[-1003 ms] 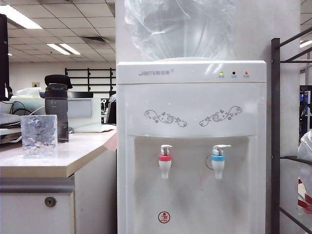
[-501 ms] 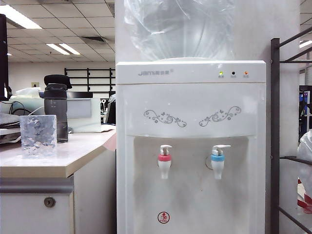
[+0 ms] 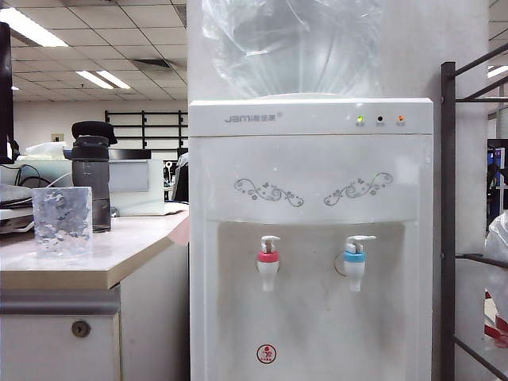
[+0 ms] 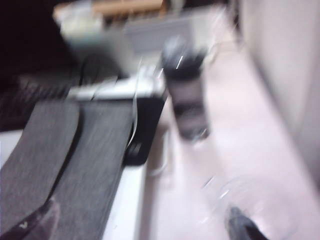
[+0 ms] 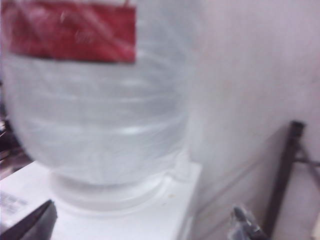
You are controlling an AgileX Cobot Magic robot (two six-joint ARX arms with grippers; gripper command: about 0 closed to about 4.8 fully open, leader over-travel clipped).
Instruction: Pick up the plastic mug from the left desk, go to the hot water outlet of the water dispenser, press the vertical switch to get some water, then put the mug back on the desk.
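Exterior view shows you the plastic mug (image 3: 62, 220) upright at left of frame on the left desk (image 3: 119, 254), long axis vertical, handle side indistinct, just in front of a dark bottle (image 3: 93, 178), within easy reach. Left gripper (image 4: 135, 225), above the desk, and right gripper (image 5: 140, 220), near the water dispenser (image 3: 309, 159), both spread wide, empty.

Clear plastic mug (image 3: 63, 220) upright on left desk (image 3: 119, 254).

clear rippled plastic mug (image 3: 62, 220) – glossy
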